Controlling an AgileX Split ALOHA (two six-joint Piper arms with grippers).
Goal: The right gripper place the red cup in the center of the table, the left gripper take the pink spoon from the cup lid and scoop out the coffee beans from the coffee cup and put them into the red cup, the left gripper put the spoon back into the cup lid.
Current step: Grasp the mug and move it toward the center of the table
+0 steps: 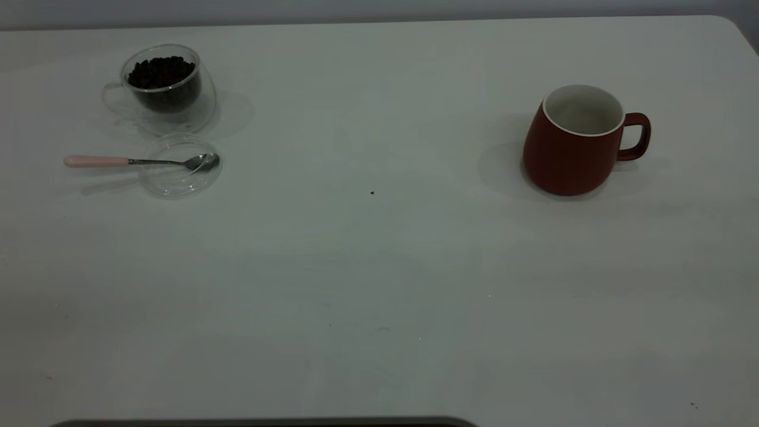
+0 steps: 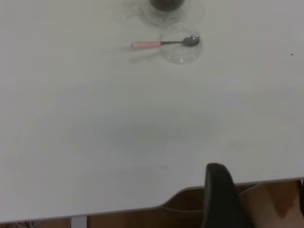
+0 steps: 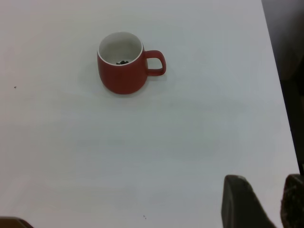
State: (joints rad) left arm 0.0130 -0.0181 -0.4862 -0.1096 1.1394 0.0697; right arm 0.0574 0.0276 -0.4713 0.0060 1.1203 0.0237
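- Table [image 1: 379, 284]: white and plain, with a tiny dark speck [image 1: 372, 192] near the middle.
- Red cup [image 1: 572, 142]: upright on the right part of the table, well away from the centre, handle turned toward the right edge. White inside, with a few dark beans [image 3: 123, 62] at the bottom, seen from the right wrist.
- Coffee cup [image 1: 166, 89]: clear glass, upright at the far left of the table, transparent handle toward the left edge.
- Coffee beans [image 1: 160, 71]: a dark heap filling the inner bowl of the coffee cup nearly to the rim.
- Cup lid [image 1: 178, 181]: flat on the table just in front of the coffee cup, its edge close to the cup's base.
- Pink spoon [image 1: 142, 161]: lying across the cup lid, metal bowl resting inside at the lid's right side, pink handle reaching out over the lid's left edge.
- Left gripper [image 2: 260, 204]: over the near table edge, well apart from spoon and lid; released, dark fingers [image 2: 218, 194] spread wide, nothing between them.
- Right gripper [image 3: 268, 202]: near the table's right edge, well short of the red cup; released too, fingers [image 3: 242, 204] apart and grasping nothing.
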